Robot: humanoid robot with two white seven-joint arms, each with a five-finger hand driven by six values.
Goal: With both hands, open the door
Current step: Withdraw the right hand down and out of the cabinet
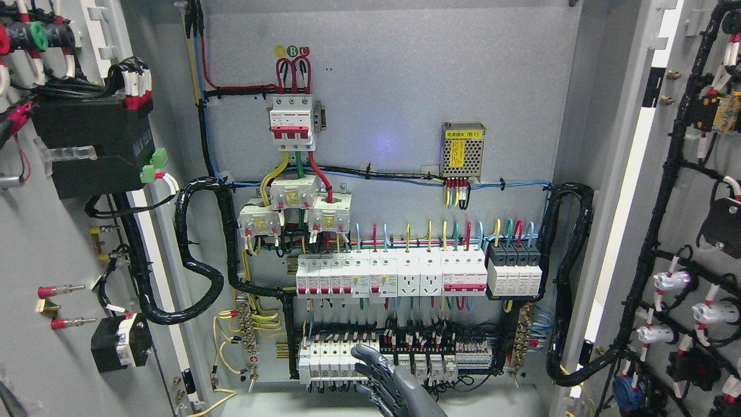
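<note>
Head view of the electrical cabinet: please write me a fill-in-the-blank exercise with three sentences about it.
1. Both cabinet doors, the left door and the right door, stand ____.
2. One robot hand shows at the ____ edge of the picture.
3. The three wires looping into the top of the upper breaker are ____ in colour.

Missing words: open; bottom; red

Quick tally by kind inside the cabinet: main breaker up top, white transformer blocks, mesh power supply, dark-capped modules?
Main breaker: 1
White transformer blocks: 3
Mesh power supply: 1
Dark-capped modules: 4
Total: 9
</note>
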